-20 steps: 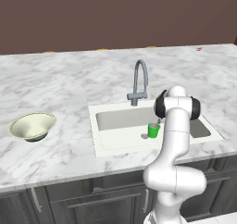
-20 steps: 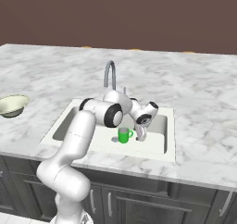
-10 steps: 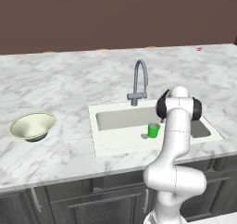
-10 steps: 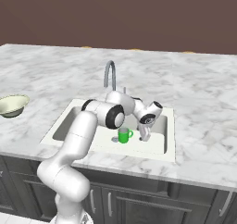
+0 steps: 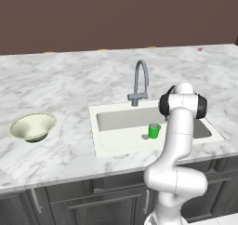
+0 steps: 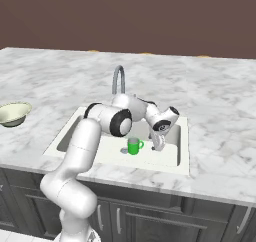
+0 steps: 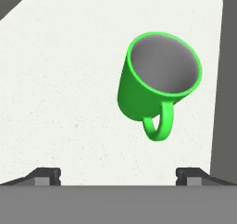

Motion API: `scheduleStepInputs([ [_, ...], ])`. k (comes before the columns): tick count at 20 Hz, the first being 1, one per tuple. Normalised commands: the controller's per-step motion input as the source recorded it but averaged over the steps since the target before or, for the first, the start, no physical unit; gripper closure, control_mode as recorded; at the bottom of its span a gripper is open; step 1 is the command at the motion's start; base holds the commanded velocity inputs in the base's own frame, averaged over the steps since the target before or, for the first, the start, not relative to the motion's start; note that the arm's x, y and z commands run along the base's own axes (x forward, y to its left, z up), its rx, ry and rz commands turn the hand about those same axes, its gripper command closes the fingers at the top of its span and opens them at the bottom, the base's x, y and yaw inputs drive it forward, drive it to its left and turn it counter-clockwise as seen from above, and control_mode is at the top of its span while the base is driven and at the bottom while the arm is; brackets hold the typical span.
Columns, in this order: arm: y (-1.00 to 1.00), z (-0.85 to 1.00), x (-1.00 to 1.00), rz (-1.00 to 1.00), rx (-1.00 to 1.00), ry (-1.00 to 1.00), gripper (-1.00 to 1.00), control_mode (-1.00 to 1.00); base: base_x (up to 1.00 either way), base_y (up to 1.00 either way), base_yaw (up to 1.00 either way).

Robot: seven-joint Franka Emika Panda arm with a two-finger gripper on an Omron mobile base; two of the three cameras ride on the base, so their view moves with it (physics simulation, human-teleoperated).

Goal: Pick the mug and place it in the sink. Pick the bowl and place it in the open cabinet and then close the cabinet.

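End effector [image 7: 118, 174] released, to the right of mug [image 7: 155, 86] upright in white sink [image 5: 116, 142]; marble counter [image 5: 60, 87]

Count: 1 mug [image 5: 154, 130], green, standing in the sink [image 5: 122, 144]. 1 bowl [image 5: 33, 127] near the counter's [image 5: 60, 89] left edge. 1 sink, 1 faucet [image 5: 139, 83] at its back edge. 1 arm, 1 hand [image 6: 158, 143].
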Motion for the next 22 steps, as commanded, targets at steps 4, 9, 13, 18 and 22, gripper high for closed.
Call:
scheduleStepInputs([
  [4,0.01,0.46,-0.39,0.01,0.00,-0.08,-1.00,-1.00,0.00,0.00,0.00],
  [9,0.03,0.40,-0.57,0.01,-0.04,-0.16,-1.00,-1.00,0.00,0.00,0.00],
  [13,0.06,0.35,-0.58,0.00,-0.06,-0.19,-1.00,-1.00,0.00,0.00,0.00],
  [18,0.15,0.40,-0.43,-0.06,-0.06,-0.13,-1.00,-1.00,0.00,0.00,0.00],
  [22,0.44,0.69,-0.01,-0.15,-0.04,-0.01,-1.00,-1.00,0.00,0.00,0.00],
])
